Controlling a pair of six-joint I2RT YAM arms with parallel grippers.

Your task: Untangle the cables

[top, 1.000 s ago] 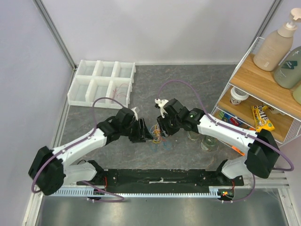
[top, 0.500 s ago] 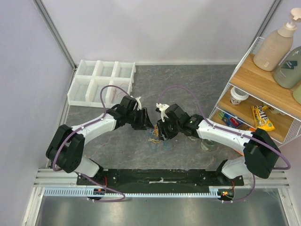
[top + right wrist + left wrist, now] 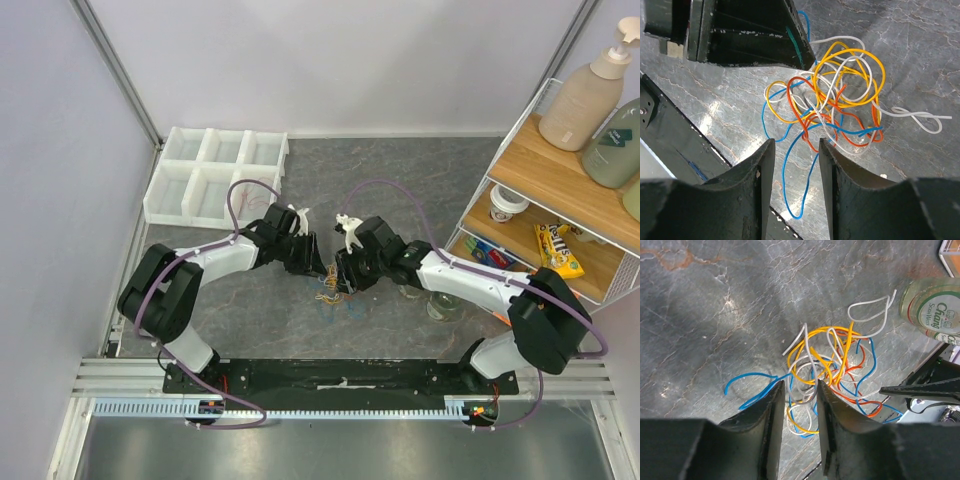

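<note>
Change: the left arm (image 3: 205,262) has swung in from the near-left. Its left gripper (image 3: 799,386) now sits right at the cables (image 3: 832,365), nose to nose with the right gripper (image 3: 796,142), which has barely shifted.
Left pincer: narrower than a moment ago, but a gap shows between the fingers. White and blue strands run through it, and we cannot tell that any is pinched.
Right pincer: fingers apart, holding nothing, with a blue strand lying beneath the gap.
Cables, place: one knot lying flat on the grey table (image 3: 420,180), mid-table, between the two grippers.
Meaning: we judge both pincers are set for a pull apart. A thin red strand already lies apart, in the white tray.
Count, grippers: two.
Count, cables: a thin red strand in the tray, and one tangle in four colours: yellow, red-orange, blue and white. The strands are too interlaced to count by colour.
Count, other: one white tray (image 3: 218,163) of six compartments, far left, well apart from the knot.
</note>
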